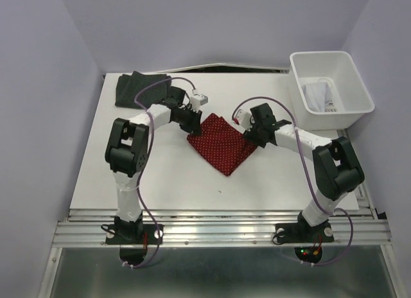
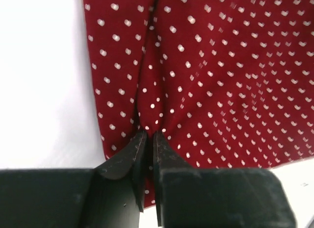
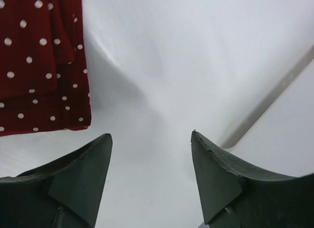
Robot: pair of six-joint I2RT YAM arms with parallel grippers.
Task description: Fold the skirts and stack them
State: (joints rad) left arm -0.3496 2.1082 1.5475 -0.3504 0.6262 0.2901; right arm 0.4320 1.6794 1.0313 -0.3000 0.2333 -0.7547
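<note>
The red skirt with white dots point(image 1: 221, 146) lies folded in a diamond at the table's middle. My left gripper point(image 1: 194, 126) sits at its left corner. In the left wrist view the left gripper point(image 2: 148, 134) is shut on a pinched ridge of the red skirt point(image 2: 221, 80). My right gripper point(image 1: 250, 139) is at the cloth's right corner. Seen from the right wrist, the right gripper point(image 3: 152, 139) stands open over bare table, with the red skirt point(image 3: 39, 61) off to its upper left. The dark skirt point(image 1: 138, 87) lies folded at the back left. The white skirt point(image 1: 316, 94) is in the bin.
A white plastic bin point(image 1: 359, 96) stands at the back right corner. The bin's edge runs past the right gripper as a grey line point(image 3: 274, 100). The metal rail with both arm bases point(image 1: 218, 230) spans the near edge.
</note>
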